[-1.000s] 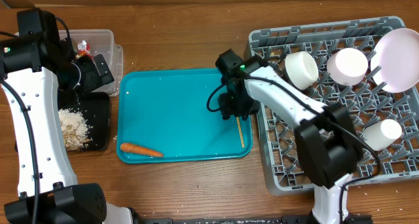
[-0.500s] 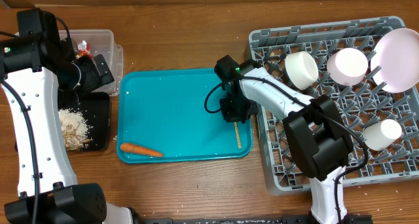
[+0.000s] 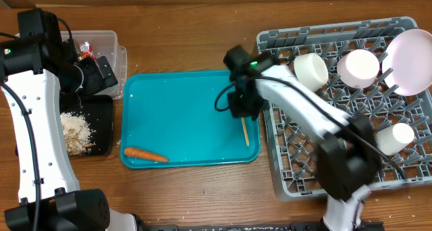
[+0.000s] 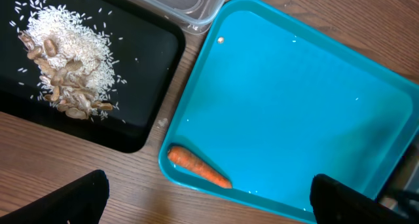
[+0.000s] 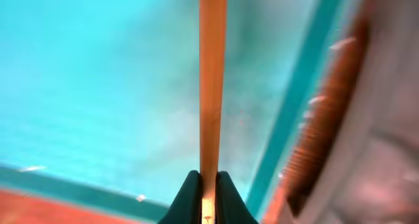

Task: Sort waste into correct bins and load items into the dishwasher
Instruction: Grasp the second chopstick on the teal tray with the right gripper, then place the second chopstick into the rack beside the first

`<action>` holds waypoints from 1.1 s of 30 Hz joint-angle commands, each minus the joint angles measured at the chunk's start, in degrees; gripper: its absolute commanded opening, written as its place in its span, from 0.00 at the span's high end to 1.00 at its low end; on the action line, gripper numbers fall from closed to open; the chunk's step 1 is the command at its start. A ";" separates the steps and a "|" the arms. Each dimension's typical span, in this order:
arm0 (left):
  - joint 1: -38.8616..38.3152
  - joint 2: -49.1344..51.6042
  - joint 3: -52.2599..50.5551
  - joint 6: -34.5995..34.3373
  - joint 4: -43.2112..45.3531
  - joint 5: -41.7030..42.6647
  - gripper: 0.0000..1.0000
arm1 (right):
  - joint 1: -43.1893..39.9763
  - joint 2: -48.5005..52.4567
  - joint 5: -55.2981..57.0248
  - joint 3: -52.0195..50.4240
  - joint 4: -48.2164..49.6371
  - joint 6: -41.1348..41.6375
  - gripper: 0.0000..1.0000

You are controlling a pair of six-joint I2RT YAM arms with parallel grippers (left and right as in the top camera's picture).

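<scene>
Pinching the chopstick (image 5: 213, 73) tight in the right pincer (image 5: 209, 179) for the rack (image 3: 297, 165), left pincer (image 4: 209, 188) wide and empty.

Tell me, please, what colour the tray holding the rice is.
The tray is black, clearest in the left wrist view.

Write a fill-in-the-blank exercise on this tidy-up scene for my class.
The carrot lies on a serving tray coloured ___.
The right pincer is shut on a wooden ___.
The rice lies on a shallow tray coloured ___.
Missing words: teal; chopstick; black.
</scene>
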 commanded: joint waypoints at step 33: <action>-1.51 0.20 -1.11 -1.01 -0.57 0.66 0.00 | -8.33 -21.94 11.47 -9.62 -3.13 0.20 0.59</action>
